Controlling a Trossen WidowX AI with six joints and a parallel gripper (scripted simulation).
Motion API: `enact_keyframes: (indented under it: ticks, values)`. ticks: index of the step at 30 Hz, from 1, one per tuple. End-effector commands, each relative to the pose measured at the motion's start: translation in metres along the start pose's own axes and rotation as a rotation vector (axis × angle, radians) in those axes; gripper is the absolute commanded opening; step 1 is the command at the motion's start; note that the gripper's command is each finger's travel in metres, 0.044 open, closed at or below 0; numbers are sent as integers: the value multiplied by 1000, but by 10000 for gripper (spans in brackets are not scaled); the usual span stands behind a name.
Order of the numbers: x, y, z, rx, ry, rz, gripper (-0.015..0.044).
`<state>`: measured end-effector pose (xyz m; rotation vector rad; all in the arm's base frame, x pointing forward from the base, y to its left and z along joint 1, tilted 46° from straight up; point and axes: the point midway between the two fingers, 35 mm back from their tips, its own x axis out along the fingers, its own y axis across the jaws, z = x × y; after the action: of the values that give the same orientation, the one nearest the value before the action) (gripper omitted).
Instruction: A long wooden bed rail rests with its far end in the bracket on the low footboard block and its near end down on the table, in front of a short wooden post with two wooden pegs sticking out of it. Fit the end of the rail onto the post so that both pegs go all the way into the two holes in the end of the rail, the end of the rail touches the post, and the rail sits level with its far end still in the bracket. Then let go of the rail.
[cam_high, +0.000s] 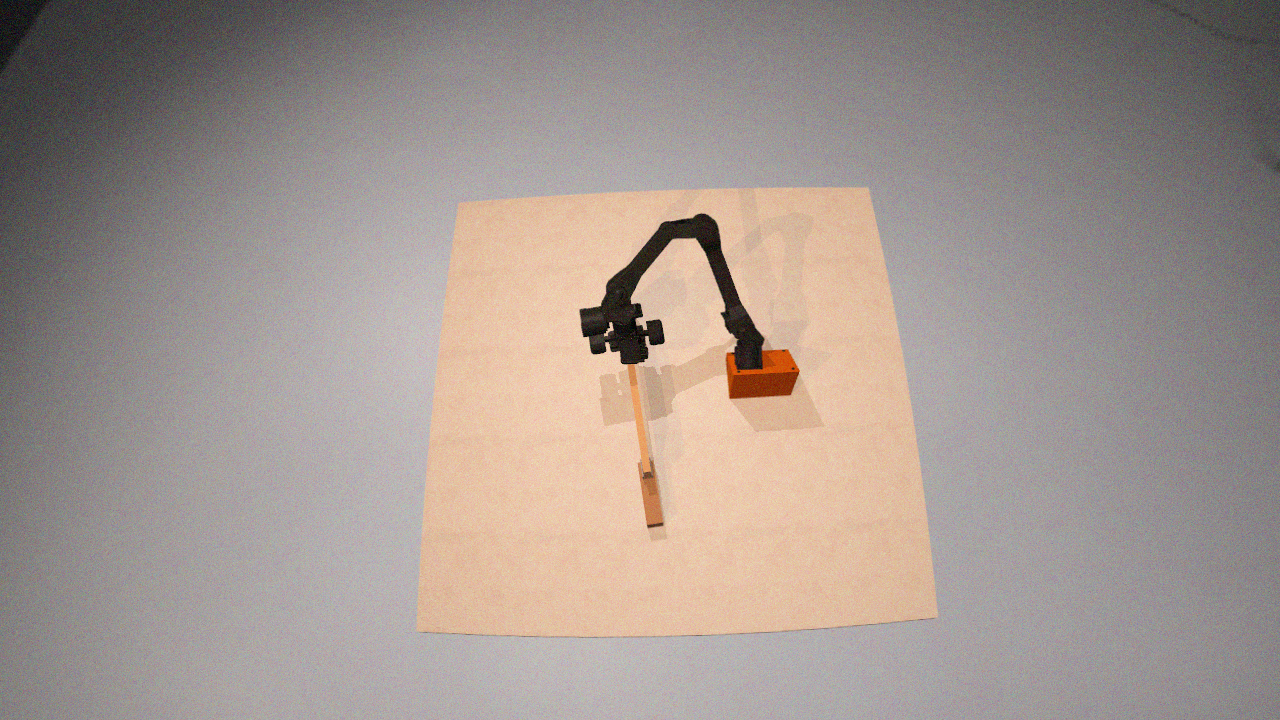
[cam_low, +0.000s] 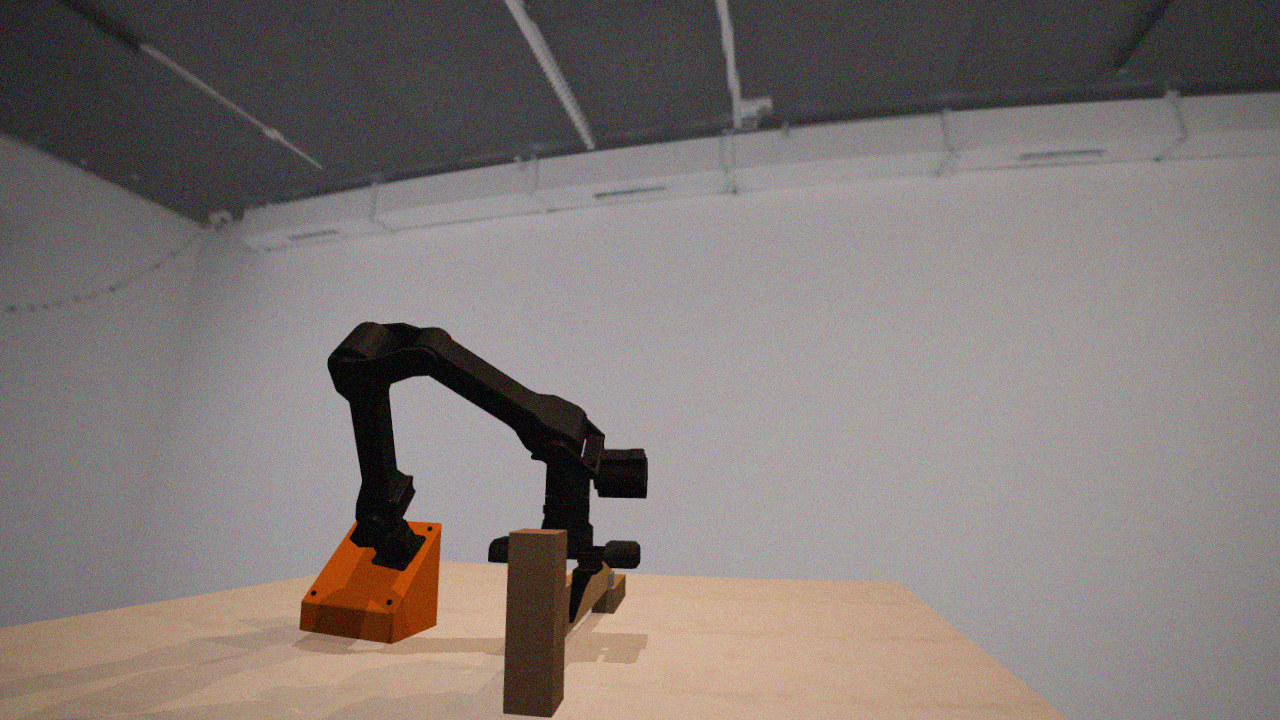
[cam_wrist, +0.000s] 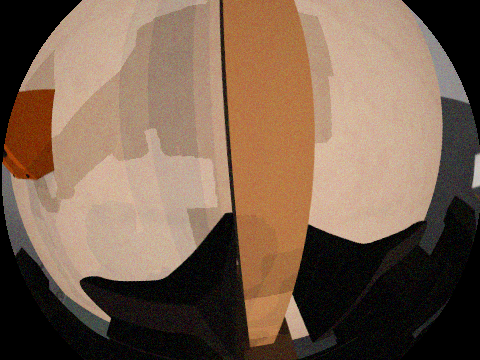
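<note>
The long wooden rail (cam_high: 639, 411) (cam_low: 596, 594) (cam_wrist: 270, 125) runs from my gripper to the low footboard block (cam_high: 653, 508) (cam_low: 617, 594). Its far end sits at the bracket there. My gripper (cam_high: 632, 360) (cam_low: 577, 611) (cam_wrist: 250, 218) points down and is shut on the rail near its post end, one finger on each side. The wooden post (cam_low: 535, 626) (cam_wrist: 283, 344) stands upright close beyond that end; the arm hides it in the top view. The pegs, the holes and any gap between rail and post are hidden. I cannot tell whether the rail is exactly level.
The orange arm base (cam_high: 762, 383) (cam_low: 358, 582) (cam_wrist: 34, 130) stands on the pale table top (cam_high: 519, 555) (cam_low: 787, 653), to the right of the rail in the top view. The black arm arches from it over to the rail.
</note>
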<state>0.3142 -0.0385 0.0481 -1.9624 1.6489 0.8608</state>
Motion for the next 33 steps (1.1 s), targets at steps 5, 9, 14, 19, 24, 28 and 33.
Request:
enact_keyframes:
  ticks: [5, 9, 14, 19, 24, 28, 33]
  values:
    - [-2, -2, -4, 0, 0, -5, 0]
    - [-2, -2, -5, 0, 0, -5, 0]
    - [0, 0, -4, 0, 0, 0, 26]
    - [0, 0, -4, 0, 0, 0, 157]
    - [0, 0, -4, 0, 0, 0, 289]
    - [0, 0, -4, 0, 0, 0, 394]
    - [0, 0, -4, 0, 0, 0, 440]
